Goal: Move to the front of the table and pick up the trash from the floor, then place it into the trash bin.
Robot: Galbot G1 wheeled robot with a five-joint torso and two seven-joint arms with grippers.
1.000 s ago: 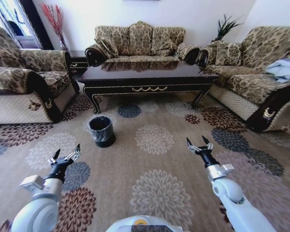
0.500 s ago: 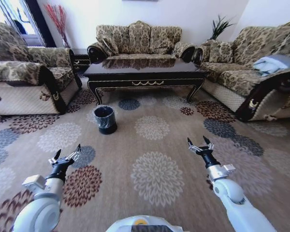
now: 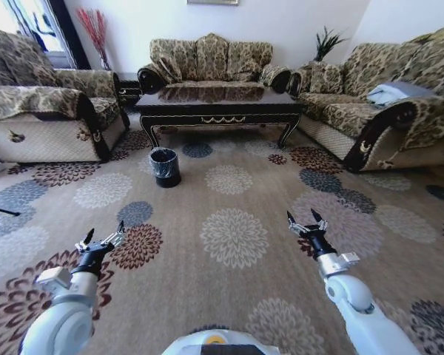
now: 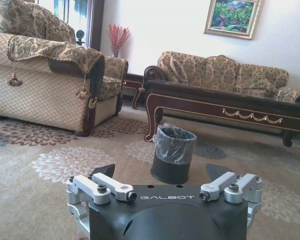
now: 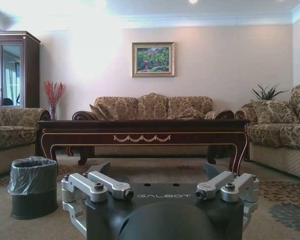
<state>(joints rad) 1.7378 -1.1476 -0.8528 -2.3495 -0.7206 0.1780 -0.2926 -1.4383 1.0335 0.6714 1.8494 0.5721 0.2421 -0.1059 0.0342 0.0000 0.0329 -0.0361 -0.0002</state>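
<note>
The dark glossy surface [image 3: 218, 103] with curved legs and a gold scroll stands before the sofa. The black trash bin [image 3: 165, 167], clear liner over its rim, sits upright on the flowered floor [image 3: 229, 237] near its front left leg.

Left gripper [image 3: 101, 238] and right gripper [image 3: 305, 222] forward, low, fingers spread.

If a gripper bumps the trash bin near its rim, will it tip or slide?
The trash bin looks small, so probably light; on the carpet it would likely tip rather than slide. Its plastic liner sits loose over the rim and may crumple or slip under the fingers.
</note>
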